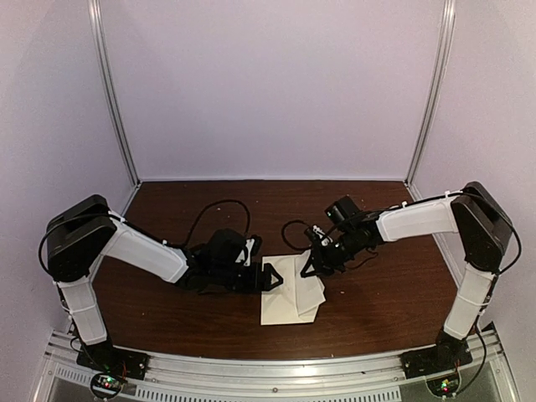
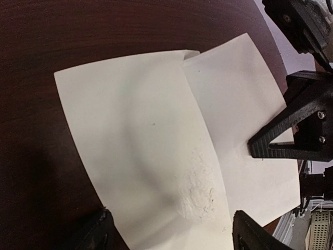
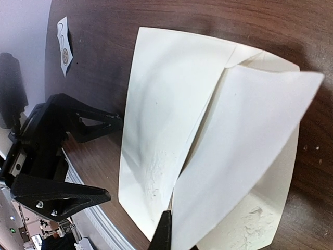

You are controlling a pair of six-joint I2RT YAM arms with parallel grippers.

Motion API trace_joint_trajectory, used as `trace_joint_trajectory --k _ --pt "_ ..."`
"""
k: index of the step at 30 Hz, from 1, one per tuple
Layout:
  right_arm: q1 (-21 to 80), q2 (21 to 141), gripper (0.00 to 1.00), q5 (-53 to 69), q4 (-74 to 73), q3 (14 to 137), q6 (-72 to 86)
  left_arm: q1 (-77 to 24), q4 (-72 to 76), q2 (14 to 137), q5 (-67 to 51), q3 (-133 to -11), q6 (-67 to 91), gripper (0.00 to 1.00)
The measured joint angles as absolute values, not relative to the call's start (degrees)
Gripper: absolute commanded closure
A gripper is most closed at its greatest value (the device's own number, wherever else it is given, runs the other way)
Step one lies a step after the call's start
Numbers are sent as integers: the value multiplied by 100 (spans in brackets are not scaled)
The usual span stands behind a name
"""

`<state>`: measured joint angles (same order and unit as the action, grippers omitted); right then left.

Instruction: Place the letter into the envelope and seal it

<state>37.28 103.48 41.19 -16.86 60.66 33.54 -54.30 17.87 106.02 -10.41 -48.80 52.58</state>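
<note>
The envelope (image 1: 285, 303) lies flat on the dark wooden table (image 1: 167, 219), near its front edge and about midway between the two arm bases. A paler sheet (image 3: 244, 156) rises at an angle from its right half. Whether that sheet is the envelope's flap or the letter cannot be told.

The left arm reaches in low from the left, its forearm stretched almost level over the table. The left gripper (image 1: 258, 276) sits at the envelope's left edge. In the left wrist view its fingers (image 2: 99, 232) stand wide apart at the bottom of the picture, with the cream paper (image 2: 130, 140) spread out between and beyond them. The right wrist view also shows the left gripper (image 3: 112, 156) spread wide just beside the envelope's edge, and it holds nothing.

The right arm comes in from the right with its elbow high and its forearm sloping down to the left. The right gripper (image 1: 311, 266) points down onto the upper right part of the paper. In the left wrist view, the tip of one black triangular finger (image 2: 291, 130) rests on the paler sheet. In its own wrist view only one finger (image 3: 162, 234) shows, right against the edge of the raised sheet. The other is hidden behind the paper, so it cannot be told whether the jaws pinch the sheet or only press on it.

A small white card (image 3: 63, 44) lies on the table, well apart from the envelope.
</note>
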Motion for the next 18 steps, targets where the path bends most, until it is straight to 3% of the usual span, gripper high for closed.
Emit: trace_joint_trajectory --k 18 --pt "3839 10626 100 3820 -1087 5699 3736 -5430 1796 10610 -1074 -4884 5258 20"
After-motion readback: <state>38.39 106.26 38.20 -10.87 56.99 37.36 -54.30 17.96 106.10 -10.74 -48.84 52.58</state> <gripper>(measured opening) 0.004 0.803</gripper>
